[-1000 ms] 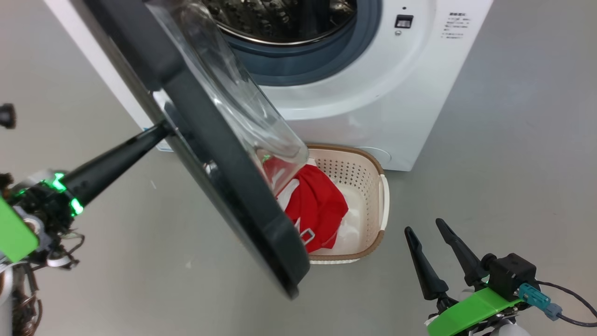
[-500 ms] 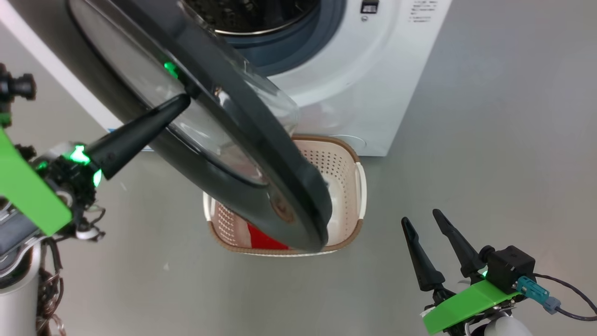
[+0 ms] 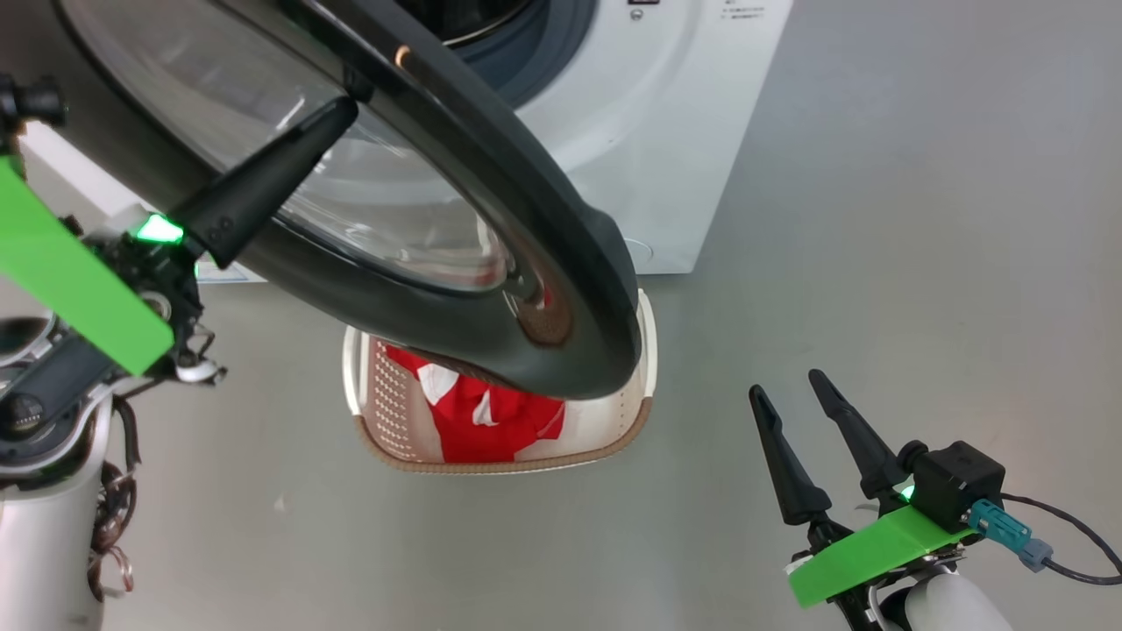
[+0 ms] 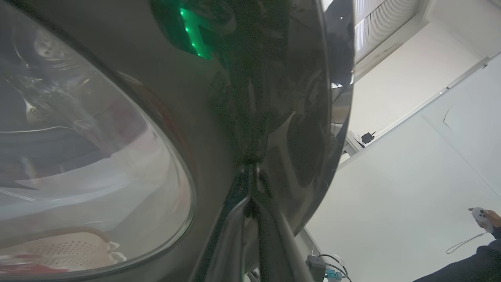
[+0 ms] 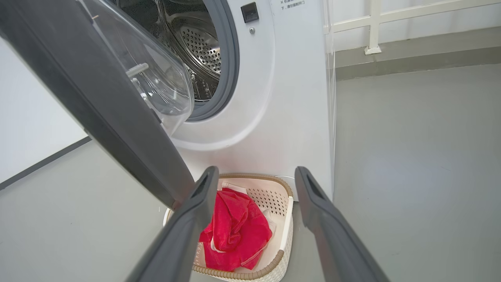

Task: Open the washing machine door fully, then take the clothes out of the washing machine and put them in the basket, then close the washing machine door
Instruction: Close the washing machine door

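The washing machine door [image 3: 491, 219], black-rimmed with a glass centre, hangs part-open over the basket [image 3: 500, 462]. My left gripper [image 3: 340, 109] is shut, its tip pressed against the door's outer face; the left wrist view shows the same gripper [image 4: 250, 170] touching the door's black rim [image 4: 282, 98]. The red clothes [image 3: 478, 421] lie in the basket, half hidden by the door. The white washing machine [image 3: 675, 131] stands behind. My right gripper [image 3: 787, 387] is open and empty at the lower right. In the right wrist view, that gripper [image 5: 256, 172] frames the clothes [image 5: 235, 231], the basket [image 5: 287, 219] and the door [image 5: 98, 102].
Grey floor [image 3: 920, 219] lies open to the right of the machine. The steel drum [image 5: 197, 47] shows past the door. A white railing [image 5: 372, 27] runs along the far wall. A person's hand [image 4: 485, 217] holds a controller at the right edge of the left wrist view.
The door has swung toward the machine with my left gripper pressing on it, so its outer face shows. The head camera has shifted too. My right gripper stays open but has moved slightly.
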